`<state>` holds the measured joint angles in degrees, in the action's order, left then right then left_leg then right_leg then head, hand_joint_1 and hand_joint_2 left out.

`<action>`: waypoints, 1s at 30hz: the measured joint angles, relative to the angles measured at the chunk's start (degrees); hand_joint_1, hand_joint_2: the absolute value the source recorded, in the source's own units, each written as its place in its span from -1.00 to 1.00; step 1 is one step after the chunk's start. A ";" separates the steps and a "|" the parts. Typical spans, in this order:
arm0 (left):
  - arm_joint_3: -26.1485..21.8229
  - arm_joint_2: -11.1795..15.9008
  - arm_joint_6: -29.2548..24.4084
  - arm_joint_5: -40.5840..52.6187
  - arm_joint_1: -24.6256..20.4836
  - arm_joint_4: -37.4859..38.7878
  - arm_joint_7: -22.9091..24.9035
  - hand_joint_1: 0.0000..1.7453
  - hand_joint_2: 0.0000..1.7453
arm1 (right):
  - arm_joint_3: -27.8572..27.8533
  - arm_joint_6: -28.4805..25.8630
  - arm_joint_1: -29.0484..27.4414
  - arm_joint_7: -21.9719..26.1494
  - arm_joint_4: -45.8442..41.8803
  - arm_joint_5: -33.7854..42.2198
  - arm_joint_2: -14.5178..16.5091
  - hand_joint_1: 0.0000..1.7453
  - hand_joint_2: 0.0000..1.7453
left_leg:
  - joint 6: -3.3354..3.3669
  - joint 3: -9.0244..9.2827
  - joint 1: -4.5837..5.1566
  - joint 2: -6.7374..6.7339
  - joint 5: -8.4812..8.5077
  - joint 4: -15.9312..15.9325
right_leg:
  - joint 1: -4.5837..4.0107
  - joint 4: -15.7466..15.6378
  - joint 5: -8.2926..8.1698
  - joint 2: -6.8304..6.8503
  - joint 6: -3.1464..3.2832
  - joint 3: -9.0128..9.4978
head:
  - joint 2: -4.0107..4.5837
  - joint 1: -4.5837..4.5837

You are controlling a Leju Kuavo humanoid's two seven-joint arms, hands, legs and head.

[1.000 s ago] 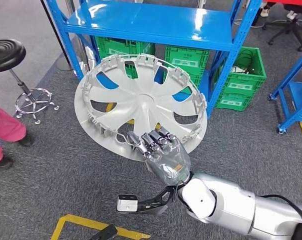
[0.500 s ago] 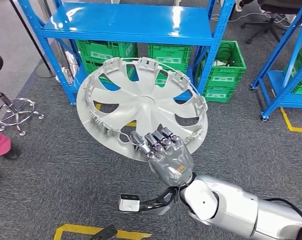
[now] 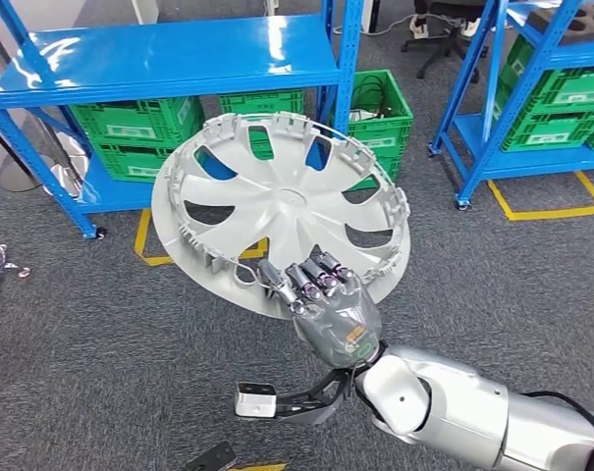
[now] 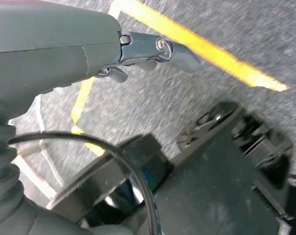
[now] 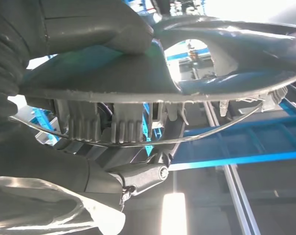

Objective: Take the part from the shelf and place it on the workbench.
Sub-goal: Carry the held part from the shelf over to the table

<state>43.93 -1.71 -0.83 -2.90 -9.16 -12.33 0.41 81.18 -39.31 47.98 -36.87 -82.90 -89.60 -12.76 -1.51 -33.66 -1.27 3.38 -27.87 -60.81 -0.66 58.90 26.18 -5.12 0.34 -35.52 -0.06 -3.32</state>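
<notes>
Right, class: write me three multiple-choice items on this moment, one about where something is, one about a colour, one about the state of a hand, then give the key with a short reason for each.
1. Where is the wheel cover?
A. lying on the blue shelf
B. held up in the air over the grey floor
C. inside a green crate

2. What colour are the crates under the shelf?
A. green
B. red
C. white

3. What is the right hand doing?
A. hanging with nothing in it
B. gripping the cover's rim
C. pressing on the shelf top

Key: 1 B, the wheel cover sits above the grey floor, in front of the blue shelf. 2 A, the crates are green. 3 B, the right hand has its fingers curled over the cover's near edge.
</notes>
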 joint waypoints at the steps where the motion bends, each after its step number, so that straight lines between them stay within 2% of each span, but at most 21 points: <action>1: -0.01 -0.02 0.01 0.01 0.04 -0.01 -0.07 -1.00 1.00 | -0.02 -0.01 -0.03 0.00 0.07 -0.01 0.03 1.00 1.00 | 0.21 0.18 0.05 0.32 -0.40 0.55 | 0.07 0.17 -0.16 -0.56 -0.32 -0.48 | 0.00 0.00; 3: -0.01 -0.05 -0.01 0.02 -0.03 -0.01 -0.14 -1.00 1.00 | -0.01 -0.01 -0.14 0.00 0.21 0.02 0.05 1.00 1.00 | 0.84 0.26 0.08 -0.57 -0.40 1.02 | 0.23 0.26 -0.33 -0.98 -0.91 -1.20 | 0.00 0.03; 5: 0.01 -0.01 -0.01 0.06 0.02 0.00 -0.22 -1.00 1.00 | -0.01 -0.01 -0.13 0.00 0.28 0.05 0.04 1.00 1.00 | 1.61 0.44 -0.07 -1.79 -0.17 1.41 | 0.19 2.60 1.17 1.12 -1.56 -2.69 | 0.01 0.30; 7: 0.01 0.11 -0.01 0.09 0.13 0.01 -0.29 -1.00 1.00 | 0.00 -0.01 -0.09 0.00 0.30 0.02 0.04 1.00 1.00 | 2.12 0.51 -0.04 -3.07 -0.17 1.52 | 0.43 9.20 4.32 3.89 -2.23 -6.00 | 0.01 0.58; 8: 0.01 0.17 -0.01 0.10 0.14 0.01 -0.32 -1.00 1.00 | 0.02 -0.01 -0.11 0.00 0.32 0.00 0.04 1.00 1.00 | 2.19 0.50 0.00 -3.73 -0.21 1.52 | 0.64 12.97 5.69 4.46 -2.47 -7.87 | 0.01 0.59; 9: 0.00 0.23 0.00 0.13 0.15 0.01 -0.36 -1.00 1.00 | 0.05 -0.01 -0.14 0.00 0.35 -0.03 0.04 1.00 1.00 | 2.22 0.52 0.02 -4.40 -0.26 1.52 | 0.82 15.56 6.30 4.75 -2.64 -9.20 | 0.01 0.58; 10: 0.00 0.27 0.00 0.19 0.14 0.01 -0.40 -1.00 1.00 | 0.09 -0.01 -0.15 0.00 0.39 -0.03 0.04 1.00 1.00 | 2.23 0.57 0.03 -5.05 -0.32 1.51 | 0.94 16.16 5.92 4.94 -2.72 -9.55 | 0.01 0.57; 11: 0.00 0.30 0.02 0.25 0.11 0.01 -0.44 -1.00 1.00 | 0.13 -0.01 -0.15 0.00 0.43 -0.03 0.04 1.00 1.00 | 2.20 0.66 0.03 -5.67 -0.41 1.51 | 1.00 14.62 4.65 5.18 -2.71 -8.78 | 0.01 0.57; 12: 0.00 0.27 0.03 0.33 0.07 0.01 -0.48 -1.00 1.00 | 0.15 -0.01 -0.14 0.00 0.47 -0.02 0.04 1.00 1.00 | 2.13 0.81 0.04 -6.23 -0.54 1.51 | 0.98 11.18 2.76 5.69 -2.57 -6.96 | 0.01 0.57; 13: 0.01 0.24 0.04 0.40 0.04 0.01 -0.49 -1.00 1.00 | 0.16 -0.01 -0.10 0.00 0.50 -0.01 0.04 1.00 1.00 | 2.01 0.98 0.08 -6.74 -0.68 1.53 | 0.77 7.07 1.24 6.89 -2.36 -4.74 | 0.01 0.57; 15: 0.01 0.13 0.12 0.48 0.06 0.01 -0.57 -1.00 1.00 | 0.15 -0.01 0.04 0.00 0.54 0.00 0.09 1.00 1.00 | 1.54 1.14 0.32 -7.71 -0.96 1.50 | 0.08 1.13 -0.12 8.81 -1.75 -1.35 | 0.01 0.58; 16: 0.01 0.09 0.20 0.49 0.08 0.01 -0.62 -1.00 1.00 | 0.14 -0.01 0.09 0.00 0.57 0.00 0.11 1.00 1.00 | 1.28 1.21 0.44 -8.27 -1.04 1.55 | -0.24 0.10 0.01 9.15 -1.48 -0.77 | 0.01 0.57; 18: 0.01 -0.04 0.38 0.52 0.06 -0.01 -0.72 -1.00 1.00 | 0.13 -0.01 0.14 0.00 0.66 0.00 0.14 1.00 1.00 | 0.73 1.46 0.48 -9.33 -1.24 1.74 | -0.31 -0.31 -0.11 7.95 -0.88 -0.62 | 0.01 0.53; 20: 0.01 -0.12 0.52 0.57 -0.01 -0.03 -0.81 -1.00 1.00 | 0.07 -0.01 0.28 0.00 0.74 0.03 0.19 1.00 1.00 | 0.34 1.16 0.29 -7.89 -2.63 0.24 | -0.01 -0.94 -0.40 6.68 -0.27 -0.24 | 0.00 0.46; 22: -0.01 -0.10 0.66 0.57 0.00 -0.04 -1.02 -1.00 1.00 | 0.02 -0.01 0.46 0.00 0.76 0.03 0.27 1.00 1.00 | 0.21 -1.30 0.19 -4.98 -5.81 -5.62 | 0.22 -1.29 -0.49 5.50 0.18 0.16 | 0.00 0.19; 24: -0.03 -0.10 0.81 0.55 -0.12 -0.04 -1.28 -1.00 1.00 | 0.05 -0.01 0.57 0.00 0.80 0.00 0.31 1.00 1.00 | 0.12 -4.63 0.23 -3.83 -8.32 -12.56 | 0.21 -1.26 -0.39 4.21 0.40 0.38 | 0.01 0.03; 25: -0.03 -0.10 0.85 0.56 -0.22 -0.04 -1.37 -1.00 1.00 | 0.09 -0.01 0.63 0.00 0.84 -0.01 0.31 1.00 1.00 | 0.05 -5.43 0.23 -3.69 -8.16 -13.99 | 0.22 -1.23 -0.34 3.46 0.44 0.49 | 0.02 0.03; 26: -0.04 -0.10 0.87 0.56 -0.31 -0.04 -1.37 -1.00 1.00 | 0.15 -0.01 0.68 0.00 0.87 -0.01 0.31 1.00 1.00 | 0.01 -5.26 0.19 -3.60 -6.83 -13.21 | 0.27 -1.14 -0.28 2.62 0.40 0.61 | 0.02 0.03; 28: -0.03 -0.10 0.89 0.61 -0.26 -0.03 -1.37 -1.00 1.00 | 0.24 -0.01 0.75 0.00 0.91 0.00 0.31 1.00 1.00 | -0.08 -2.88 -0.09 -2.36 -2.38 -6.99 | 0.50 -0.77 -0.04 0.92 0.08 0.72 | 0.02 -0.01; 29: -0.02 -0.11 0.91 0.64 -0.16 -0.03 -1.37 -1.00 1.00 | 0.27 -0.01 0.82 0.00 0.92 0.00 0.31 1.00 1.00 | -0.13 -1.61 -0.32 -1.15 -0.77 -3.68 | 0.52 -0.38 0.10 0.13 -0.19 0.56 | 0.02 -0.02; 30: -0.02 -0.12 0.92 0.67 -0.07 -0.03 -1.37 -1.00 1.00 | 0.26 -0.01 0.90 0.00 0.93 -0.01 0.34 1.00 1.00 | -0.12 -0.66 -0.49 -0.09 -0.14 -1.25 | 0.58 -0.03 0.15 -0.60 -0.49 0.20 | 0.01 -0.05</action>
<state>43.91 -1.83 0.09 -2.23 -9.23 -12.37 -0.96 81.44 -39.32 48.88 -36.87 -81.97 -89.61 -12.42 -1.62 -34.32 -1.76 3.29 -28.01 -62.06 -0.08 58.88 26.33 -5.72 -0.16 -35.33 -0.05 -3.37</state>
